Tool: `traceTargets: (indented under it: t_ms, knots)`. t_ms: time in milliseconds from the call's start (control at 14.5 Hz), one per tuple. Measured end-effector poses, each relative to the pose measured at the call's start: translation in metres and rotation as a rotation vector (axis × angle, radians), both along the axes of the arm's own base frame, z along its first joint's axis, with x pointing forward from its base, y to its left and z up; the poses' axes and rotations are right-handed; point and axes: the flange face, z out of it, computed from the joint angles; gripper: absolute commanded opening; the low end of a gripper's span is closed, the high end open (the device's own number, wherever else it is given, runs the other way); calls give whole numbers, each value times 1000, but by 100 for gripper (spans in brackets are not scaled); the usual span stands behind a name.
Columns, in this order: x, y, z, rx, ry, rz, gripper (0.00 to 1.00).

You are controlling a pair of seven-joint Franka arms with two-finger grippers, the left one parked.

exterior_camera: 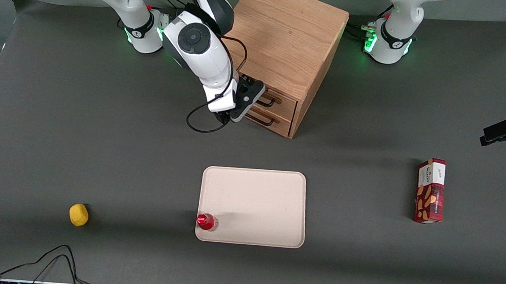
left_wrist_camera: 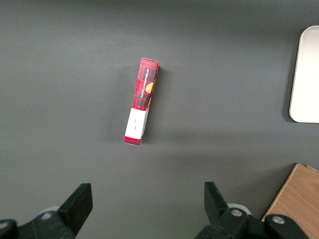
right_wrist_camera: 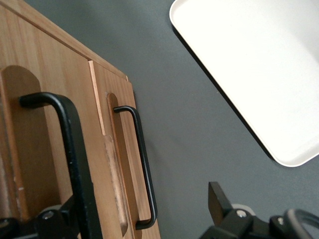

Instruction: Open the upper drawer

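Observation:
The wooden cabinet [exterior_camera: 287,37] stands at the back of the table with its two drawers facing the front camera. The upper drawer [exterior_camera: 285,100] has a long black handle [exterior_camera: 268,102] [right_wrist_camera: 70,149]. Below it sits the bottom drawer [exterior_camera: 278,123] with a like handle [exterior_camera: 263,121] [right_wrist_camera: 142,164]. Both fronts look shut in the front view. My gripper [exterior_camera: 252,98] [right_wrist_camera: 142,196] is open right in front of the drawers, well above the upper handle. The upper handle crosses below one finger, while the other finger [right_wrist_camera: 218,199] hangs over bare table.
A cream tray [exterior_camera: 254,191] lies nearer the front camera, with a small red object [exterior_camera: 206,221] at its corner. A yellow lump [exterior_camera: 78,215] lies toward the working arm's end, and a red snack box [exterior_camera: 430,190] [left_wrist_camera: 142,102] toward the parked arm's. A black cable [exterior_camera: 201,122] loops below my wrist.

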Motion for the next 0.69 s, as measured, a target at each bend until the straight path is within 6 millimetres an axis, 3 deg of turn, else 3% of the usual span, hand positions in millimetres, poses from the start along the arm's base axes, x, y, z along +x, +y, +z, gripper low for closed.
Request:
traceTargets:
  t_ms: [482,688]
  knots:
    - [4,-3,0,1,-3,0,100]
    - [18,-14,0,4,-9,-4,100]
